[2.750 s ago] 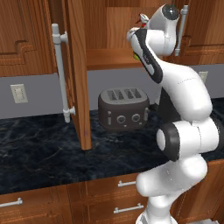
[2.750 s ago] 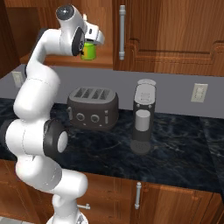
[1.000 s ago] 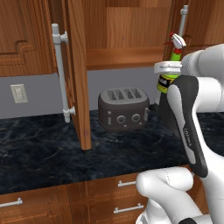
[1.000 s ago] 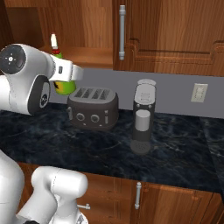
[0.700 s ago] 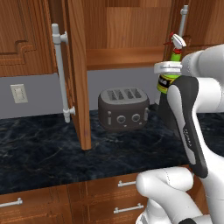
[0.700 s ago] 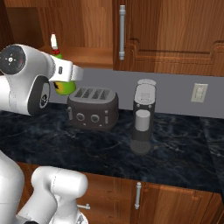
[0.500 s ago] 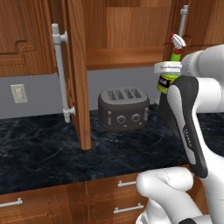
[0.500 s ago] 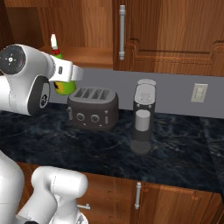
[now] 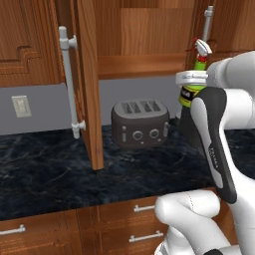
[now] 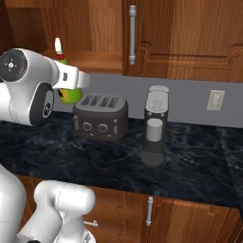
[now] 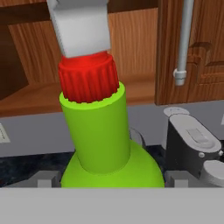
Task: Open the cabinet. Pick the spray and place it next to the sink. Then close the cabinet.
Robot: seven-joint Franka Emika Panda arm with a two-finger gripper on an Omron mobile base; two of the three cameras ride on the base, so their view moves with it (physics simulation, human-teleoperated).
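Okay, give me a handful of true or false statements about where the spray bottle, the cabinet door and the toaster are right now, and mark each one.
1. The spray is held in the gripper, off the shelf. True.
2. The cabinet door is closed. False: it stands open, showing the bare wooden shelf.
3. The toaster sits on the dark counter below the open cabinet. True.
4. The spray lies on its side on the counter. False: it is upright in the air, red nozzle up.
5. A coffee machine stands beside the toaster. True.
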